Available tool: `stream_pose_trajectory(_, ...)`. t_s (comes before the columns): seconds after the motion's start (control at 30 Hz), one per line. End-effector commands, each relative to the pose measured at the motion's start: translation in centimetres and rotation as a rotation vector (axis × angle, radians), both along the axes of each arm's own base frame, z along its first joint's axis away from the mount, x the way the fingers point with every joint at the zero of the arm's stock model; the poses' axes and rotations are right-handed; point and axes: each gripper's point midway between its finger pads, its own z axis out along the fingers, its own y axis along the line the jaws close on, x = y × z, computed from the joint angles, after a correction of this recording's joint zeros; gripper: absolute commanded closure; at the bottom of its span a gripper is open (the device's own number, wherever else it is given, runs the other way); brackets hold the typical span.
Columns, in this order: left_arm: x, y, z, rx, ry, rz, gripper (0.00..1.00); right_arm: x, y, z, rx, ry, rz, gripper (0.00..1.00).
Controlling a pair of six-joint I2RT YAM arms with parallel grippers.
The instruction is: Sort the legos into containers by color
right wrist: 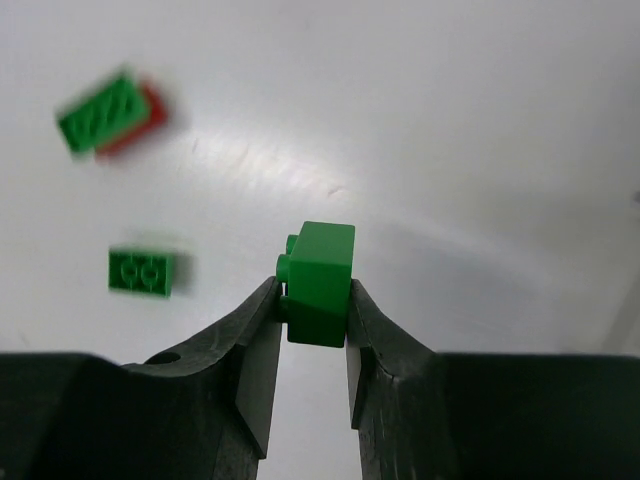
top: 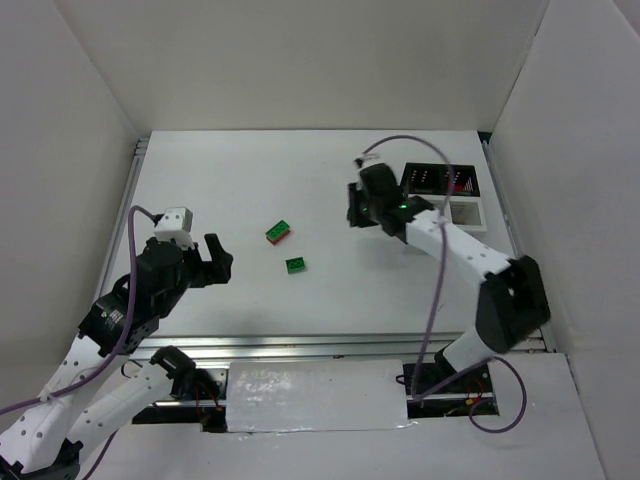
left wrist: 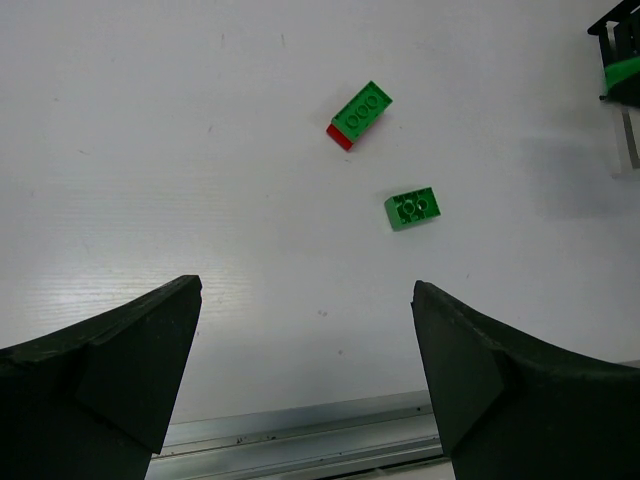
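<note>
The right gripper (right wrist: 312,300) is pinched in tight on the held brick (right wrist: 322,262), a small green one. There's a finger (right wrist: 250,345) pressing on each side, and the studs point left in the wrist view. From above we see that gripper sitting over the table (top: 250,180), just left of the black bin (top: 445,167). The white bin (top: 480,225) is right beside the black one on the near side. The held brick is hanging above the table, not touching it. There's something reddish in the black bin, but it's too small for us to make out.

The left gripper (left wrist: 306,290) is spread wide open with nothing in it, off toward the left side of the table.

Two more legos lie out in the middle, between the arms. One is the green-red brick (left wrist: 360,112), green stacked on red and lying on a diagonal. The other is the loose brick (left wrist: 414,208), plain green, a bit nearer the arm bases. They're near each other but not touching, and neither is in a bin.
</note>
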Motion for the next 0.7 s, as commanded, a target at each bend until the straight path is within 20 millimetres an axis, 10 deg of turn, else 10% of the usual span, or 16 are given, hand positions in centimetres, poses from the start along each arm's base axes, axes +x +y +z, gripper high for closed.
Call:
stream_pose_trajectory(0.0,0.6,-0.2,1.7,-0.013,-0.058,-0.011,0.01,3.0,-9.4,8.3,0.141,-0.205,-0.490,1.00)
stream_pose_trajectory(0.23,0.5,-0.1,1.9,-0.018,-0.064,-0.011,0.00,1.5,-20.8,8.1,0.074,-0.202,-0.818,1.00)
stream_pose_trajectory(0.67,0.5,-0.2,1.7,-0.013,-0.056,-0.011,0.00,1.9,-23.2,6.0,0.057,-0.158,-0.855,0.80)
